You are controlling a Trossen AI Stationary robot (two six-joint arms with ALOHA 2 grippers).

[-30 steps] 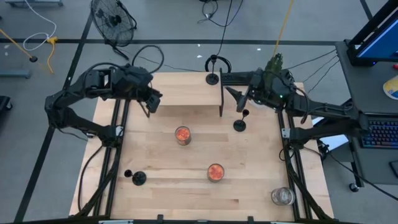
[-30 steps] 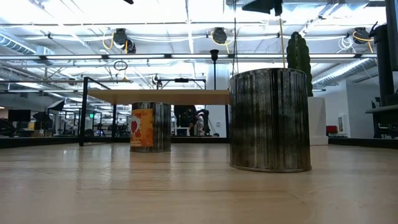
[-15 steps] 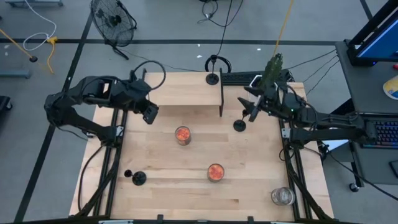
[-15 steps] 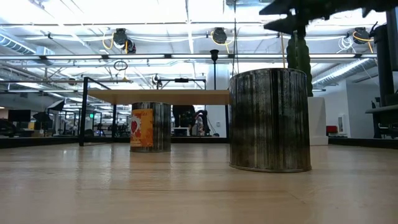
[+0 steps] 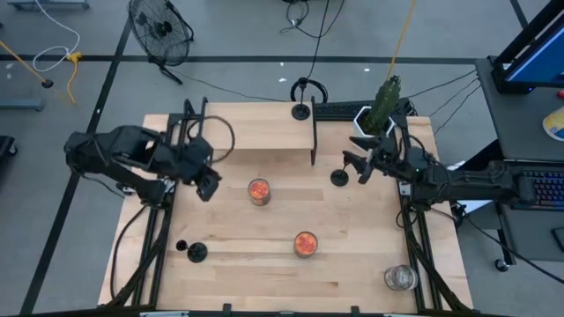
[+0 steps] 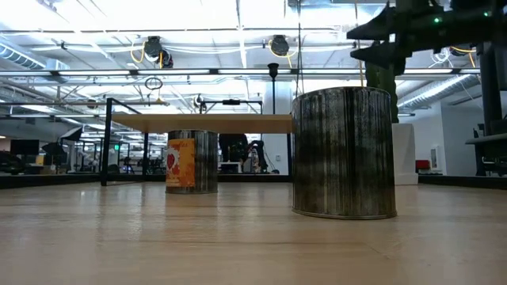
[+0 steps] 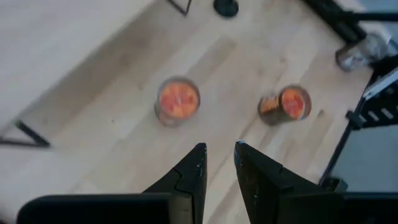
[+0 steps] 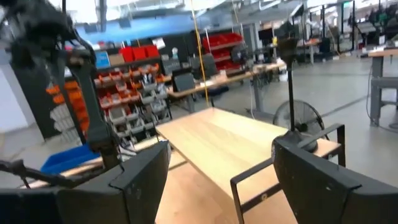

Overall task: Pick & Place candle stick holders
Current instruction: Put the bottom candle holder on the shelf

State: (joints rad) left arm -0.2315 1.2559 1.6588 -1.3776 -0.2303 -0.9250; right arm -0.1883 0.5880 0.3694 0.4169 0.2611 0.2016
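Since the earlier frames the left end effector [image 5: 208, 183] had moved toward the front along the table's left side, ending just left of the nearer-to-shelf orange jar [image 5: 258, 191]. The right end effector [image 5: 354, 165] had drawn back to the right and come lower along the table's right side, leaving the middle candle stick holder [image 5: 339, 177] standing alone just beside its fingertips.

In the left wrist view the left end effector [image 7: 217, 168] had its fingers only a narrow gap apart, holding nothing. In the right wrist view the right end effector [image 8: 217, 180] stood wide open and empty.

Three candle stick holders were on the table: the one by the right end effector, one on the far edge [image 5: 301, 110] of the raised wooden shelf [image 5: 256, 130], and one near the front left corner [image 5: 196, 253]. There were two orange jars, the second [image 5: 305, 244] nearer the front, and one clear glass jar [image 5: 399, 278] at the front right.
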